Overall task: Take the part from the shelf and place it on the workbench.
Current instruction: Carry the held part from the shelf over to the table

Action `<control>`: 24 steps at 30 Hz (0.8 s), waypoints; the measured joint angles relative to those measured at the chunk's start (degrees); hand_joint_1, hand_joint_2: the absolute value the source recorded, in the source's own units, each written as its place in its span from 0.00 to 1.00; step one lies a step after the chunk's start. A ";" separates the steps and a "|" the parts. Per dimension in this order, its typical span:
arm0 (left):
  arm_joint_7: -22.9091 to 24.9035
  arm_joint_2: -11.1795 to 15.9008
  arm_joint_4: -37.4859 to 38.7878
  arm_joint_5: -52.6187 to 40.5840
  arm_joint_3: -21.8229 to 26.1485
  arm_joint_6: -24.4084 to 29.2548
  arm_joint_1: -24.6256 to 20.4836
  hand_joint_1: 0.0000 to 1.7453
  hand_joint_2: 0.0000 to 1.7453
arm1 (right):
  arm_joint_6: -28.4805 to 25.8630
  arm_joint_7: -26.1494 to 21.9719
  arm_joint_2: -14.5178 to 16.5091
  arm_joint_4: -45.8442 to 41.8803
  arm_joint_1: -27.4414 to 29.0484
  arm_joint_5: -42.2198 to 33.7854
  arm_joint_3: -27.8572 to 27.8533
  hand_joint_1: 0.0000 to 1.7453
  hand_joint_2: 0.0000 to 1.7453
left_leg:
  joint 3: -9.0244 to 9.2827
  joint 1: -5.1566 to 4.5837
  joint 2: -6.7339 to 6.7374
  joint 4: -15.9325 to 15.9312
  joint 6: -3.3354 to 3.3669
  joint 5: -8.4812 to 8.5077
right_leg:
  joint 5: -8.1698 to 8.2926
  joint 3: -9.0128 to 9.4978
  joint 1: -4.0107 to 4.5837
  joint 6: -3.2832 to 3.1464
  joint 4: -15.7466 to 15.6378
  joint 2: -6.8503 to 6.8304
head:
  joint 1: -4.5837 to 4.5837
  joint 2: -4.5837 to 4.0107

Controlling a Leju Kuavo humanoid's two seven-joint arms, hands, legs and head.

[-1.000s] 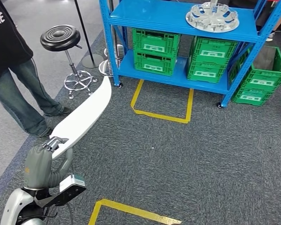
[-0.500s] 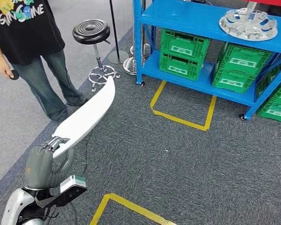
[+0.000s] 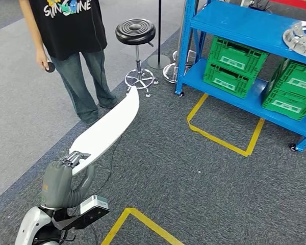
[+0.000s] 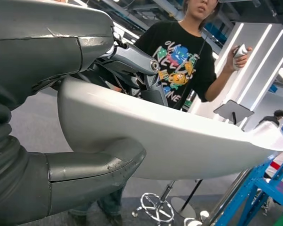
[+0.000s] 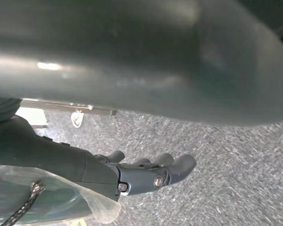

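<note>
The left hand (image 3: 61, 184) clasps one end of the long white part (image 3: 109, 127), thumb beneath and fingers on top; the part reaches forward from the hand over the carpet. The right hand (image 5: 147, 174) holds nothing, fingers loosely extended.

The whole head view has swung since the earlier pictures, so the camera has turned, not the things. The blue shelf (image 3: 251, 30) now sits at the picture's right edge, where before it was near the middle. The stool (image 3: 135, 31) has shifted toward the centre, and the person (image 3: 72, 46) in the black shirt, earlier cut off at the left edge, now shows from chest to feet. More of the pale floor (image 3: 17, 102) shows.
</note>
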 joint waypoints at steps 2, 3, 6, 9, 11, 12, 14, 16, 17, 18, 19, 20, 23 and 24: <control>0.04 -0.11 0.00 0.15 -0.10 -0.01 -0.03 1.00 1.00 | -0.17 0.47 0.01 -0.16 0.23 -0.79 0.12 0.00 0.00 | -0.39 0.24 -0.97 0.08 -0.70 0.16 | 0.14 0.32 0.09 -0.51 -0.28 -1.13 | 0.00 0.00; 0.05 -0.14 0.00 0.23 -0.13 0.01 -0.05 1.00 1.00 | -0.24 0.60 0.01 -0.21 0.27 -1.03 0.21 0.00 0.00 | -0.65 0.24 -0.29 0.57 -1.01 -0.15 | 0.25 0.47 0.07 -0.84 -0.47 -1.81 | -0.07 0.00; 0.05 -0.19 0.01 0.32 -0.31 0.02 -0.31 1.00 1.00 | -0.28 0.75 0.02 -0.36 0.40 -1.33 0.46 0.00 0.00 | -4.12 0.19 4.27 8.33 -1.83 -4.56 | 0.23 0.88 0.11 -1.65 -0.88 -4.13 | -0.48 0.00; 0.05 -0.21 0.03 0.40 -0.58 -0.07 -0.36 1.00 1.00 | -0.54 0.92 0.02 -0.36 0.54 -1.63 0.54 0.00 0.00 | -7.90 0.57 5.47 16.49 -2.24 -7.33 | -0.05 1.01 0.32 -1.89 -0.85 -6.45 | -0.53 0.00; 0.03 -0.21 0.04 0.55 -0.75 -0.16 -0.40 1.00 1.00 | -0.77 1.00 0.02 -0.36 0.51 -1.84 0.71 0.00 0.00 | -5.69 0.62 5.95 12.32 -2.07 -4.36 | -0.27 1.30 0.42 -1.81 -0.84 -7.75 | -0.53 0.00; 0.02 -0.22 0.04 0.64 -0.82 -0.19 -0.46 1.00 1.00 | -0.86 1.00 0.02 -0.36 0.49 -1.90 0.86 0.00 0.00 | -3.45 0.51 6.78 8.04 -1.81 -2.50 | -0.43 1.55 0.45 -1.73 -0.85 -8.34 | -0.52 0.00; -0.03 -0.26 0.04 0.80 -0.95 -0.21 -0.68 1.00 1.00 | -1.02 1.01 0.02 -0.36 0.47 -1.95 1.15 0.00 0.00 | -0.02 -0.02 8.61 1.54 -1.05 -0.64 | -0.80 1.79 0.67 -1.37 -0.81 -9.37 | -0.50 0.00; -0.07 -0.31 0.04 0.85 -1.00 -0.22 -0.85 1.00 1.00 | -1.11 1.04 0.02 -0.36 0.45 -1.96 1.38 0.00 0.00 | 0.54 -0.47 8.84 0.12 -0.38 -0.76 | -1.01 2.00 0.81 -0.89 -0.89 -10.29 | -0.47 0.00; -0.08 -0.32 0.04 0.85 -1.01 -0.23 -0.89 1.00 1.00 | -1.16 1.05 0.02 -0.37 0.39 -1.98 1.49 0.00 0.00 | 0.48 -0.46 8.23 -0.02 -0.08 -0.64 | -1.07 2.25 0.80 -0.62 -0.99 -10.73 | -0.47 0.00; -0.09 -0.34 0.03 0.86 -1.03 -0.24 -0.89 1.00 1.00 | -1.22 1.06 0.02 -0.37 0.31 -2.01 1.58 0.00 0.00 | 0.52 -0.35 7.73 -0.29 0.19 -0.48 | -1.32 2.30 0.76 -0.32 -0.84 -10.39 | -0.43 0.00; -0.10 -0.37 0.03 0.87 -1.05 -0.26 -0.98 1.00 1.00 | -1.29 1.03 0.02 -0.38 0.24 -2.03 1.66 0.00 0.00 | 0.60 -0.20 7.24 -0.56 0.50 -0.28 | -1.95 1.94 0.69 -0.04 0.01 -9.33 | -0.38 0.00; -0.12 -0.45 0.03 0.89 -1.08 -0.28 -1.11 1.00 1.00 | -1.32 0.97 0.02 -0.37 0.18 -2.05 1.71 0.00 0.00 | 0.70 -0.03 6.77 -0.81 0.80 -0.11 | -3.17 0.90 0.61 0.20 2.09 -7.89 | -0.26 0.00; -0.18 -0.65 0.05 1.01 -1.13 -0.36 -1.38 1.00 1.00 | -1.32 0.74 0.02 -0.26 0.17 -1.97 1.74 0.00 0.00 | 0.61 0.04 5.28 -0.92 1.15 0.00 | -7.95 -5.14 0.44 0.50 13.50 -4.94 | -0.04 0.00; -0.19 -0.66 0.07 1.05 -1.14 -0.40 -1.37 1.00 1.00 | -1.32 0.69 0.02 -0.20 0.17 -1.92 1.73 0.00 0.00 | 0.63 0.03 4.69 -0.90 1.15 -0.01 | -8.18 -6.60 0.43 0.54 15.79 -4.82 | -0.05 0.00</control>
